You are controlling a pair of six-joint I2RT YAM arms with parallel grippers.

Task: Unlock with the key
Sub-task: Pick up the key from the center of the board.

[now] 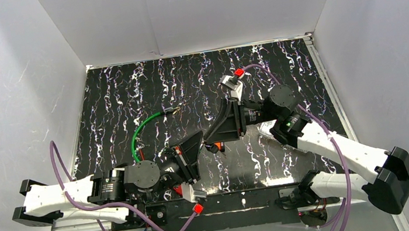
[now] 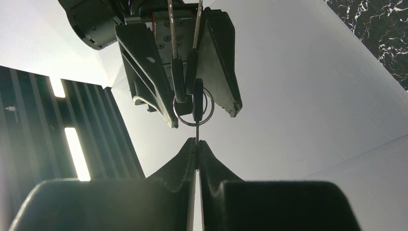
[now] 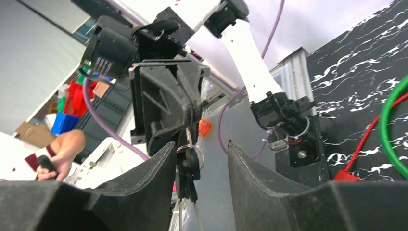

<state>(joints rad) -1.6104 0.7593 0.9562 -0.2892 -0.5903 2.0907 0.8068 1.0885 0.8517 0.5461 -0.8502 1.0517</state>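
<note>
Key [image 2: 197, 134] sat pinched in left claw [image 2: 197, 143], right claw [image 3: 199, 147] gaped round its ring [image 2: 190, 124] — lock [image 1: 134, 137] wasn't touched yet.

White walls [image 1: 189, 11] box in a black, white-veined tabletop [image 1: 111, 97]; bright strips [image 2: 76, 153], perhaps ceiling lights.

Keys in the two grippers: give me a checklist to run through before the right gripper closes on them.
1. Left gripper shut on a thin blade: ok.
2. Right gripper open: ok.
3. Keys between the right fingers: ok.
4. Ring clear of the right fingers: cannot tell.
5. Green cable lying on the table, apart from both grippers: ok.
</note>
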